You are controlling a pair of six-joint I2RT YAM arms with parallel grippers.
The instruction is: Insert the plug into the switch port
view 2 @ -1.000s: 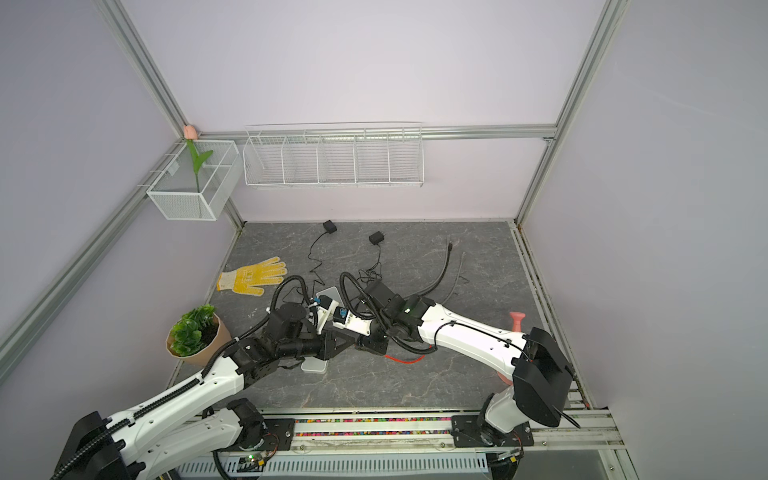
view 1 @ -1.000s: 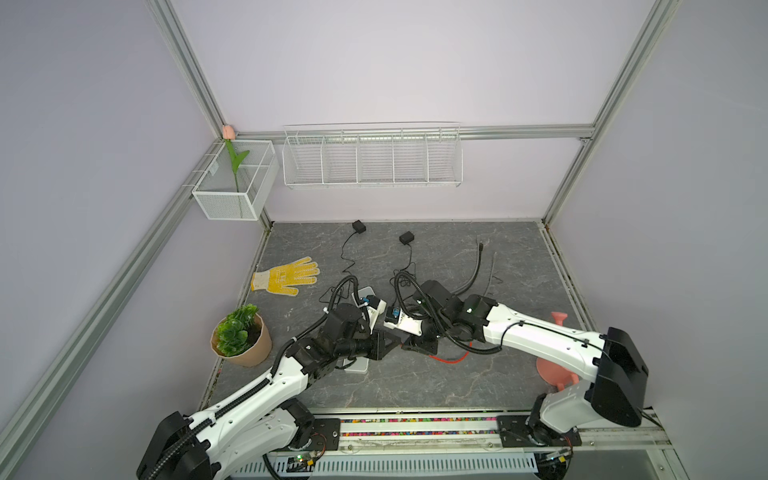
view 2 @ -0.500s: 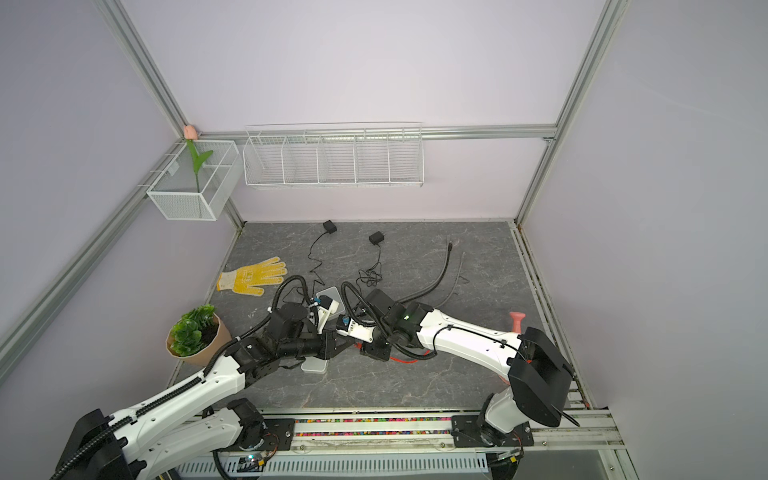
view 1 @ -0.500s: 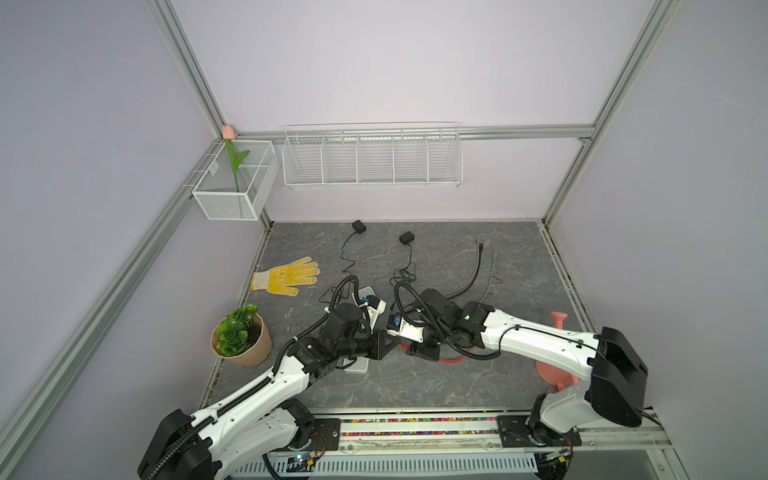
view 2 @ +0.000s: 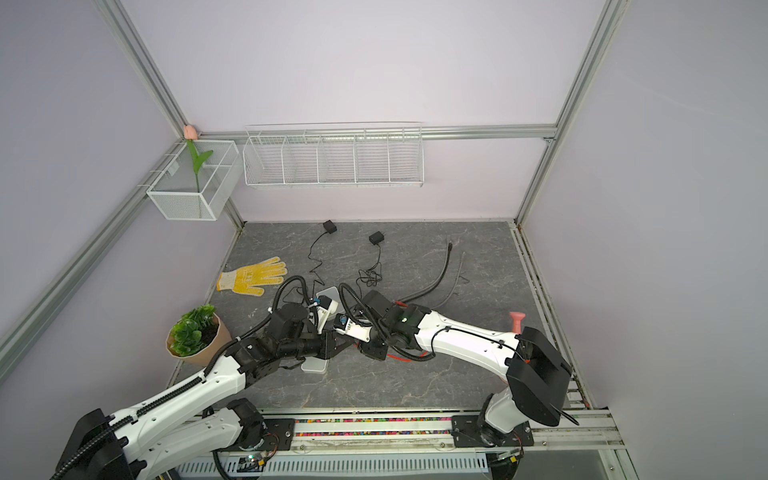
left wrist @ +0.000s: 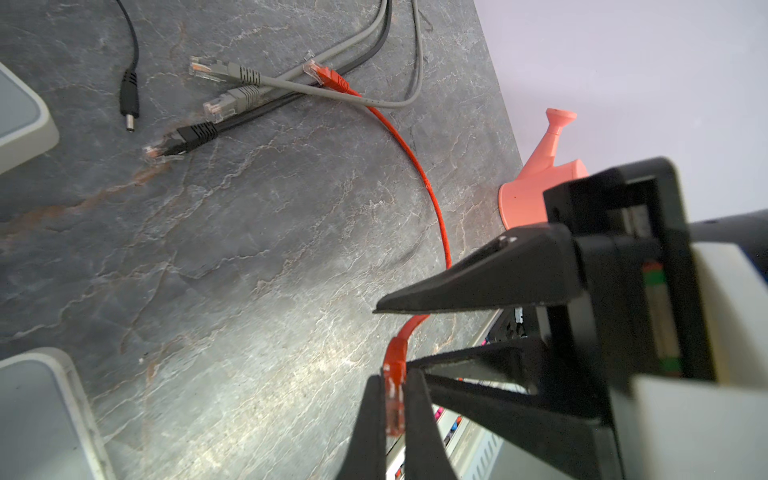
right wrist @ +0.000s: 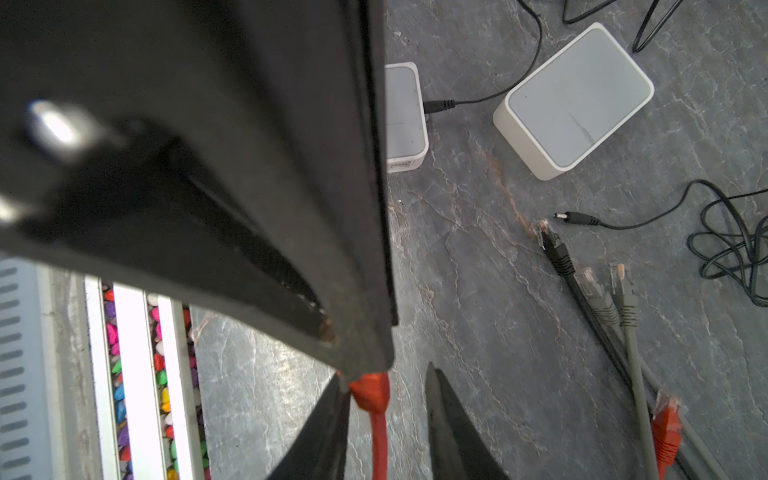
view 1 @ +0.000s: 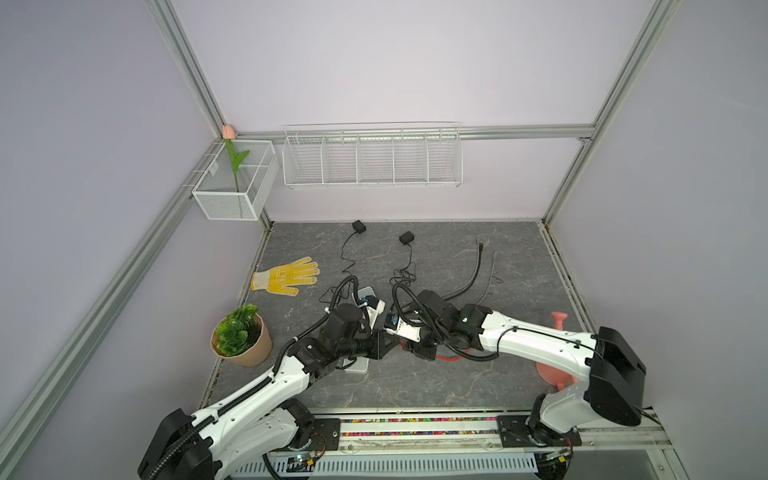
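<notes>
- Front switch (right wrist: 405,112): white box on the grey table (view 1: 457,382), with a black power lead (right wrist: 478,99) plugged into its side. It lies partly under the left arm in both top views.
- Plug (left wrist: 394,405): red boot, clear tip. It is just beside the front switch, apart from it and in no port.
- Left gripper (left wrist: 395,380): clenched on the plug, beside the front switch.
- Right gripper (right wrist: 384,390): jaws parted and straddling the red cable (left wrist: 432,199) right behind the plug. A gap shows at one finger, so it has no grasp.
- Red cable: curves across the table away from the front switch.
- Second switch (right wrist: 577,99): white, near the front switch.
- Black patch cable (right wrist: 559,253) and grey patch cables (right wrist: 623,299): ends lie loose, well apart from the front switch.
- Potted plant (view 1: 241,340): at the left edge of the table, well away from the front switch, on the side away from the grippers.
</notes>
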